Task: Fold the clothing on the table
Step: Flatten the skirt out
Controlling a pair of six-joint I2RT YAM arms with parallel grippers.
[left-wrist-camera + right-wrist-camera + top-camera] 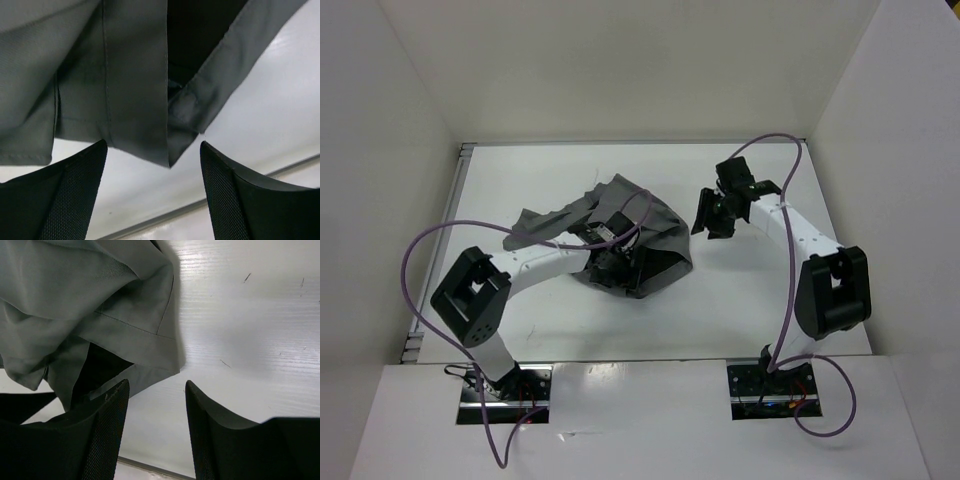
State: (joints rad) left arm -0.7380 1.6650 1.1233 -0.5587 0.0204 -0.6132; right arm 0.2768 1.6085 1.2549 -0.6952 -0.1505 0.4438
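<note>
no readable text, none on the clothing, none on the table

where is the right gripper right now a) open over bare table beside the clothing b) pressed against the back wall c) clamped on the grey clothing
a: the right gripper has its fingers apart with only white table between them, and the clothing lies off to one side.

Bright, even overhead light; streaky glare on the table; soft shadow beside the clothing; nearest fabric blurry
</note>
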